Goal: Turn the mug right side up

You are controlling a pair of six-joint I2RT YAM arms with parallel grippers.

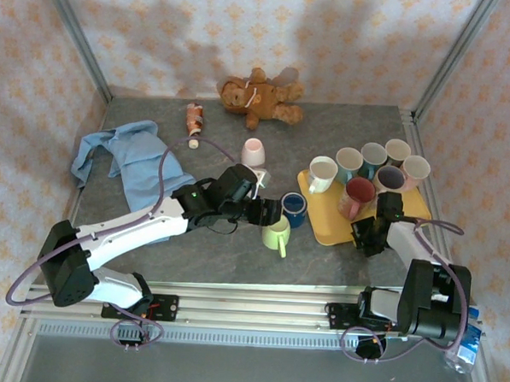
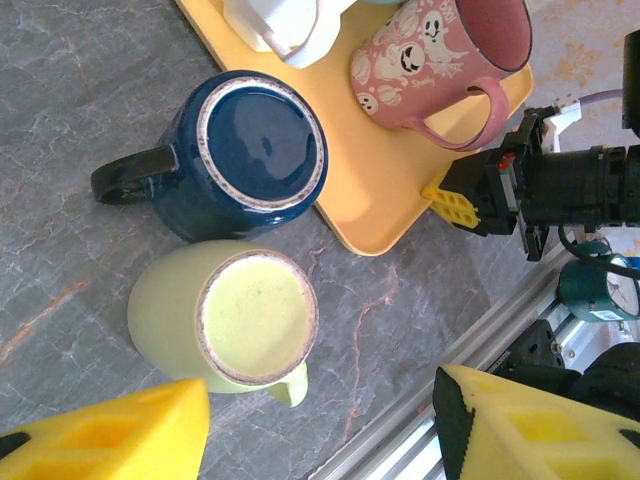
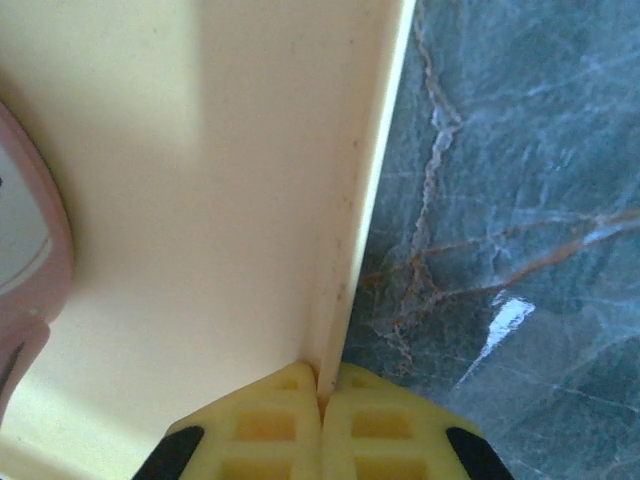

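1. Closest to the arms, the green mug (image 2: 250, 315) stands bottom-up on the worktop (image 2: 60, 200), just off the corner of the yellow tray (image 2: 370, 190), with its handle pointing toward the near edge. It seems to be the one to turn over.
2. The main risk is the crowding. A blue mug (image 2: 255, 150), also bottom-up, sits right behind the green one, so close that I cannot tell whether they touch. A wide or skewed approach could catch the blue mug or push the green one into the tray.
3. The glazed, rounded wall could also slip in a shallow grip and the mug roll away halfway through the turn.
4. The left hand (image 2: 318, 395) hangs above the green mug's near side. Its fingers are spread less wide than the mug, holding nothing and touching nothing.
5. Further right, the right hand (image 3: 320, 425) has its fingers pressed together on the tray's rim, apparently pinching it. A tug there would disturb the mugs standing on the tray.
6. Beyond, a pale pink mug (image 1: 253, 151) stands alone. A blue cloth (image 1: 120, 158) and a teddy bear (image 1: 258, 97) lie toward the back wall, well clear.
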